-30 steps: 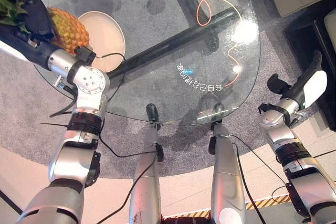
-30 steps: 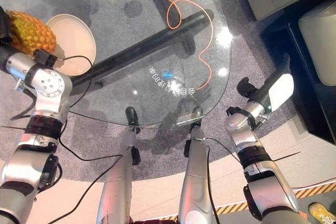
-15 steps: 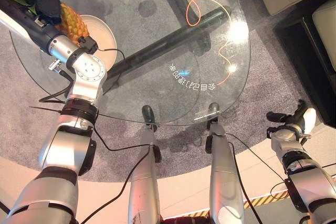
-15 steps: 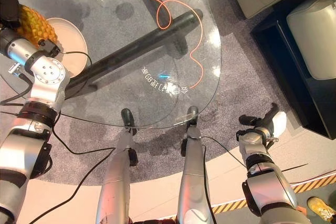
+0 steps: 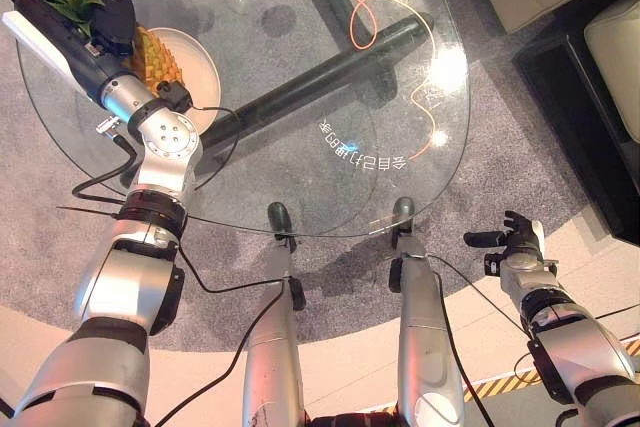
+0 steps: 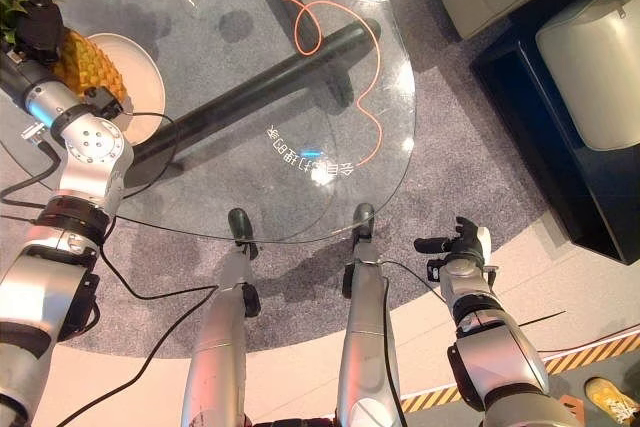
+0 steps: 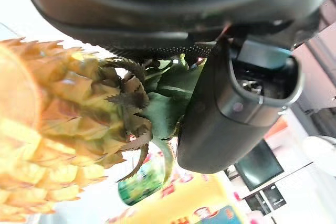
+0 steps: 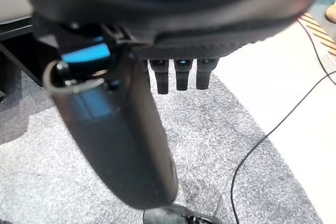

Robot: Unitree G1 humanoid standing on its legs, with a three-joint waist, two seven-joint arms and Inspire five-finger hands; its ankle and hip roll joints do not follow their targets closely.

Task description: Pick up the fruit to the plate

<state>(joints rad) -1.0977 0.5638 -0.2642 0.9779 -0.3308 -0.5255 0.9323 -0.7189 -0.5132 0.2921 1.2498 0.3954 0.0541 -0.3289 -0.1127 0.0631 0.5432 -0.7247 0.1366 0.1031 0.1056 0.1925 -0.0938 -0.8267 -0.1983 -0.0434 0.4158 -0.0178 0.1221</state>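
**Pineapple held over the plate**

The left robot hand (image 5: 95, 17) is clenched round the leafy crown of the pineapple (image 6: 88, 59), a hold that lets the heavy body hang below the fingers. The fruit sits over the cream plate (image 5: 195, 72) near the far left edge of the glass bench (image 5: 330, 77); whether it already rests there I cannot tell. The right robot hand (image 6: 458, 243) hangs idle off the bench's near right edge, fingers relaxed and empty.

The pineapple (image 5: 152, 52) crowds the plate (image 5: 195, 67); the glass table (image 5: 300, 97) beyond lies open.
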